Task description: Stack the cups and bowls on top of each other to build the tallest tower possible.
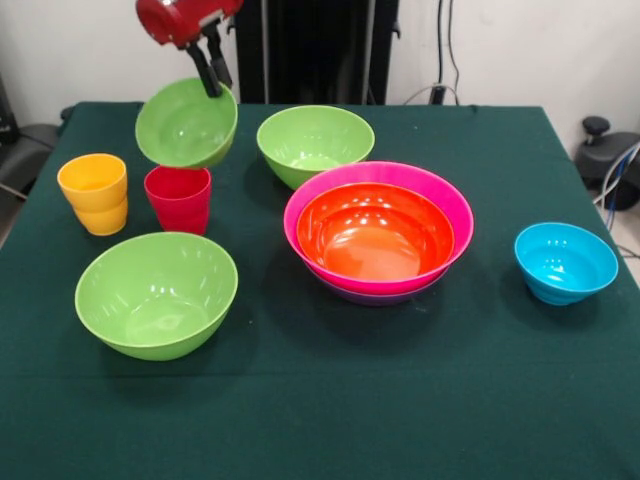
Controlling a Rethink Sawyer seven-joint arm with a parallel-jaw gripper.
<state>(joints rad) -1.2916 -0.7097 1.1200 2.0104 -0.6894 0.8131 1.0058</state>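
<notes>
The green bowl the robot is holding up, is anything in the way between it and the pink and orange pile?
Nothing visible blocks it. The lifted green bowl hangs in the gripper, tilted, above the red cup; the pile sits open-topped.

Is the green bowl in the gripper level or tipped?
Tipped. The green bowl hangs from the gripper by its far rim, opening tilted toward the camera, lifted clear of the table.
</notes>
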